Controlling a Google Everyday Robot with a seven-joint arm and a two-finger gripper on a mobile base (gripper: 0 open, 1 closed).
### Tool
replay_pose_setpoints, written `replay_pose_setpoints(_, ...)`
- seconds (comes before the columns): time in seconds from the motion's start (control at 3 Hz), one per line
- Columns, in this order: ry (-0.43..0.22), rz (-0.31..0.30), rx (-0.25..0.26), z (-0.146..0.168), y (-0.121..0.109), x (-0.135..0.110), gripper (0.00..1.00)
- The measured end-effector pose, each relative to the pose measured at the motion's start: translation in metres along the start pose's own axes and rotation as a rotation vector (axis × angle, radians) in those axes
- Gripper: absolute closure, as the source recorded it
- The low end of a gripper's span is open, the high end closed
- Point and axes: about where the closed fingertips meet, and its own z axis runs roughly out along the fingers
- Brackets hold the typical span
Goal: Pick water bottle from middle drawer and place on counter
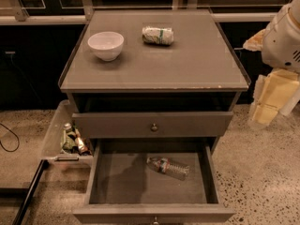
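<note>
Cable (pixel 6 142): dark loop on the speckled floor at the far left edge
Tray (pixel 51 139): clear plastic, low, just beside the cabinet's left side; tiny bottles (pixel 72 139) cluster at its right end
Bowl (pixel 106 45): white, upright, on the left rear part of the counter
Counter (pixel 154 74): flat grey-brown top with a glassy sheen; thin pale front edge, chipped toward the right
Packet (pixel 158 35): crumpled, pale with a green mark; lies on the counter right of the bowl, apart from it
Upper drawer (pixel 197 124): pulled out a little; small round knob at the middle of its front
Drawer (pixel 117 182): below that one, pulled far out; flat grey floor in view
Bottle (pixel 168 167): clear, ribbed, red-and-blue band; lies on its side on the drawer floor, right of centre, running left to right; touches no wall
Arm (pixel 281 36): white housing at the right edge, beyond the counter's right side
Gripper (pixel 265 109): pale yellow, hangs below the arm housing, right of the cabinet, over the floor; how far open cannot be told; nothing seen in its hold; well apart from the bottle
</note>
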Motion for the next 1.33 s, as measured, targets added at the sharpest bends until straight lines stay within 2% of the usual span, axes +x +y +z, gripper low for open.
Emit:
replay_pose_setpoints(0.33,-0.064,0.022,-0.062,0.050,0.017,-0.001,0.00)
replay_pose_setpoints(0.67,-0.097,0.028,-0.115,0.123,0.039,0.008,0.00)
replay_pose_setpoints(1.33,-0.149,0.010,-0.128,0.244,0.068,0.025,0.00)
